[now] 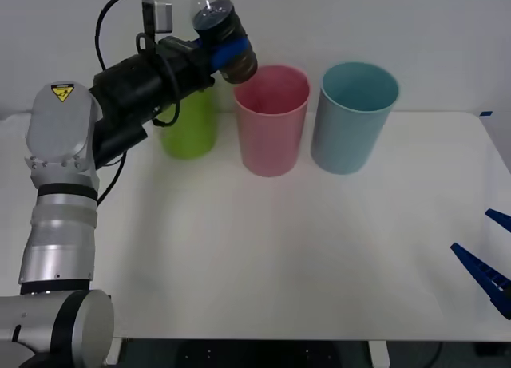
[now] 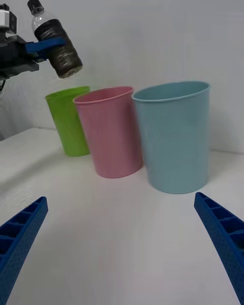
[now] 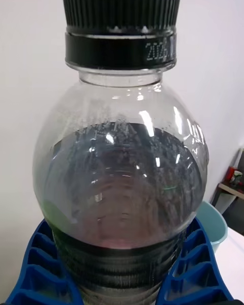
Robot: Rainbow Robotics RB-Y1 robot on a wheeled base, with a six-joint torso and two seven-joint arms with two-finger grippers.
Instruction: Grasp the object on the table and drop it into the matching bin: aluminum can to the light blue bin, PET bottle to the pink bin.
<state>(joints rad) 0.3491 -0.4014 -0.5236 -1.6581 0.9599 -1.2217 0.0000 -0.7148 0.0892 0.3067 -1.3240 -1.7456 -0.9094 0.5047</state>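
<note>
The left hand (image 1: 226, 50) pinches the PET bottle (image 1: 227, 41) around its ribbed body, tilted above the pink bin (image 1: 271, 120) near the surface's far edge; it looks light, smooth and slippery.

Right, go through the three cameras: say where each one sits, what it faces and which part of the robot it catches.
Front view: above the arms, looking down on the table; left arm holding the PET bottle by the pink bin.
Right wrist view: low over the table, facing the light blue bin; right gripper open.
Left wrist view: on the left gripper, shut on the bottle.
Shared: all three show the bottle.
</note>
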